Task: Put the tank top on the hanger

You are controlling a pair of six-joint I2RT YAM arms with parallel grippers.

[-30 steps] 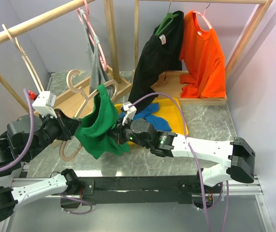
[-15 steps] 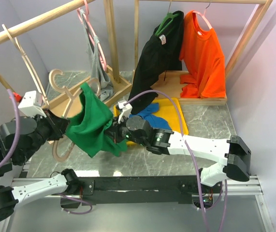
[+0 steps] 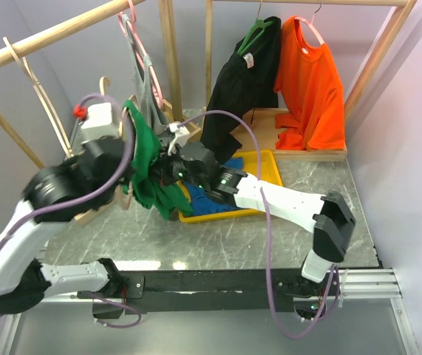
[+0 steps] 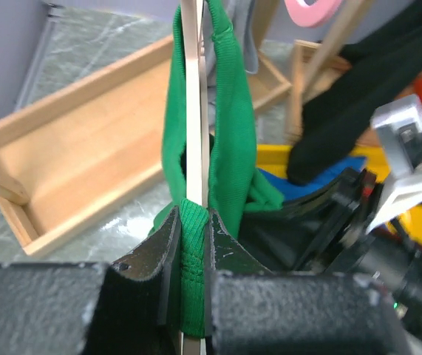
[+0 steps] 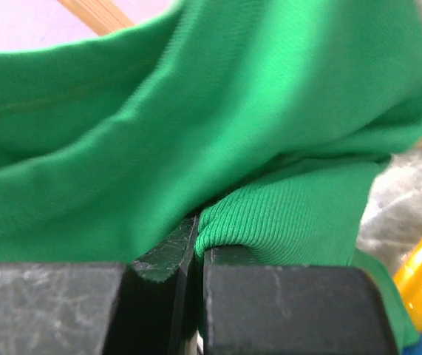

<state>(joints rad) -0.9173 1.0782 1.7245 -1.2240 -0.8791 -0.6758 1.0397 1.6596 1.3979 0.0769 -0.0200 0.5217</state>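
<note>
Tank top [image 3: 145, 159]: deep green, held above the surface [image 3: 284, 233], one strap looped over the hanger [image 4: 193, 96], body hanging beside the yellow tray [image 3: 268, 168].
Hanger: light wood, seen edge-on in the left wrist view.
Left end effector [image 4: 193, 222]: closed on hanger, with green ribbed fabric pinched alongside.
Right end effector [image 5: 196, 231]: closed on a fold of tank top.
</note>
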